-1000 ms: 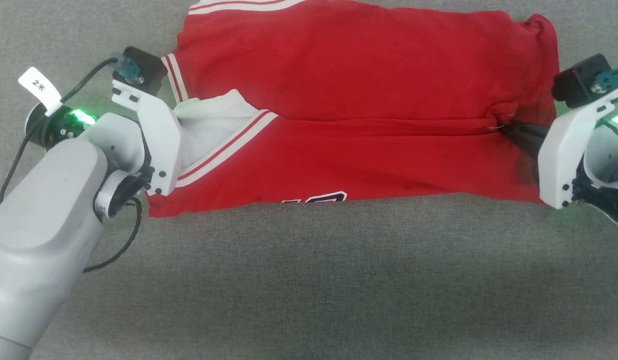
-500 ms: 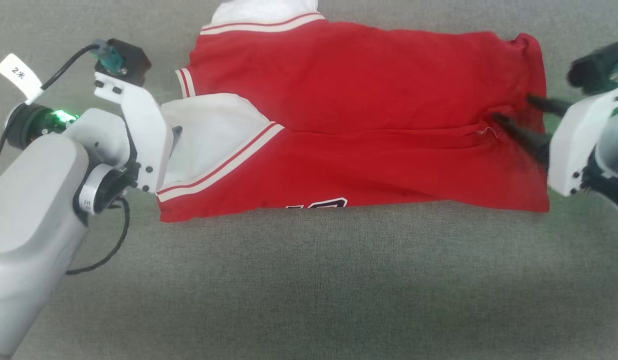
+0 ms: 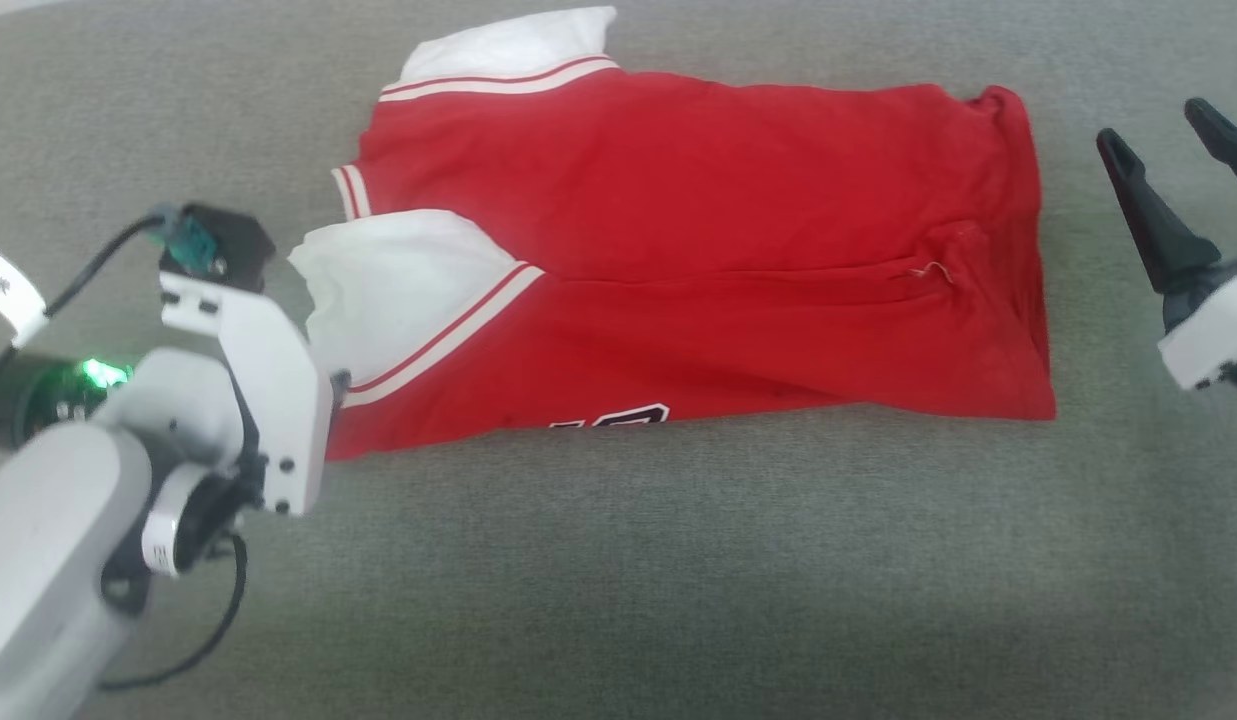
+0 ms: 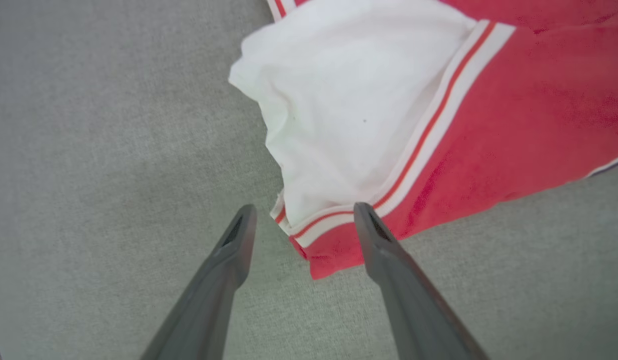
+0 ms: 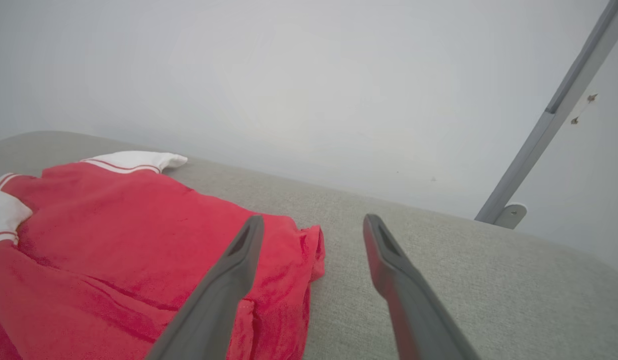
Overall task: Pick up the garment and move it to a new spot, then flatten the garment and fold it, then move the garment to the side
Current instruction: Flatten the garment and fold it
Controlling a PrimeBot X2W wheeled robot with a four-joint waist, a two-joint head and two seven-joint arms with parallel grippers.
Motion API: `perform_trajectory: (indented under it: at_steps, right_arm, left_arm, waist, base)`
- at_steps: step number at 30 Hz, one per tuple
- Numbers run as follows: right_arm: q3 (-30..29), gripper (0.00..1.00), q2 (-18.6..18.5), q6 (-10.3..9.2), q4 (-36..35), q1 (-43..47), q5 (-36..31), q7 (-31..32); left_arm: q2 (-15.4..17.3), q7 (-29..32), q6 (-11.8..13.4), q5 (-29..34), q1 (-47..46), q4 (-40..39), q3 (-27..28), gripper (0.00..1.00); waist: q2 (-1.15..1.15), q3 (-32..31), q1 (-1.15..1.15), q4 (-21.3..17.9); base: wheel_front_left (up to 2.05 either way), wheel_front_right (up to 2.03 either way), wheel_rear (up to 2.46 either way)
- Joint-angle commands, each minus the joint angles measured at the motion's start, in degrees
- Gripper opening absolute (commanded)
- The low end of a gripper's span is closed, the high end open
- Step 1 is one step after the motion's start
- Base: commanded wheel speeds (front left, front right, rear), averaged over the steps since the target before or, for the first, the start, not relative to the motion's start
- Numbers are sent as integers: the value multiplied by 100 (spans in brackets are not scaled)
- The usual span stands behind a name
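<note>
Head view puts the left arm [image 3: 68,540] at the lower left, and in the left wrist view the left jaws stand open and empty, their fingers [image 4: 237,240] framing the near left corner of the garment [image 4: 513,130], so I judge this arm the nearer one. The garment lies folded on the grey bench [image 3: 618,570] in the upper middle of the frame, long axis running left to right. At the right edge the right jaws are also open, holding nothing, their fingers [image 3: 1143,215] apart from the red end, which lies to their left.
</note>
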Motion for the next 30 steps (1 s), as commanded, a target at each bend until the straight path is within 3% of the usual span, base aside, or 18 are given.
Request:
perform_trajectory:
  at_steps: [1, 6, 11, 15, 21, 22, 23, 24, 30]
  right_arm:
    - [-58, 100, 59, -9, -34, 87, -59, -63]
    - [-930, 100, 650, -10, -398, 646, -747, -353]
    - [-1491, 100, 1218, -7, -843, 1127, -1194, -250]
    - [-1735, 100, 1521, -9, -1108, 1407, -1330, -88]
    - [-1836, 100, 1739, -9, -1380, 1665, -1407, 189]
    - [-1798, 100, 1757, -8, -1427, 1701, -1391, 249]
    - [-1776, 100, 1761, -7, -1469, 1727, -1390, 303]
    - [-1761, 100, 1796, -8, -1493, 1752, -1340, 365]
    - [-1642, 100, 1834, -6, -1518, 1932, -1074, 1011]
  left_arm:
    - [12, 21, 44, 3, 89, -39, 23, 100]
    - [184, 214, 497, -85, 474, -405, 97, 100]
    - [167, 124, 678, -187, 708, -341, 188, 100]
    - [34, -77, 722, -329, 797, 2, 333, 100]
    - [-188, -184, 467, -427, 701, 715, 256, 100]
    - [-256, -156, 417, -464, 690, 838, 222, 84]
    - [-295, -133, 349, -485, 677, 946, 179, 14]
    - [-325, -127, 284, -497, 676, 1040, 142, 0]
    - [-431, -222, 53, -536, 635, 1278, 62, 0]
  waist:
    - [0, -3, 0, -28]
    - [0, 13, 0, -175]
    - [0, 58, 0, -330]
    - [0, 116, 0, -438]
    - [0, 188, 0, -544]
    - [0, 193, 0, -555]
    - [0, 196, 0, -565]
    - [0, 198, 0, -575]
    - [0, 177, 0, -549]
  base:
    - [0, 0, 0]
    - [0, 0, 0]
    - [0, 0, 0]
    - [0, 0, 0]
    - [0, 0, 0]
    - [0, 0, 0]
    - [0, 0, 0]
    - [0, 0, 0]
    - [0, 0, 0]
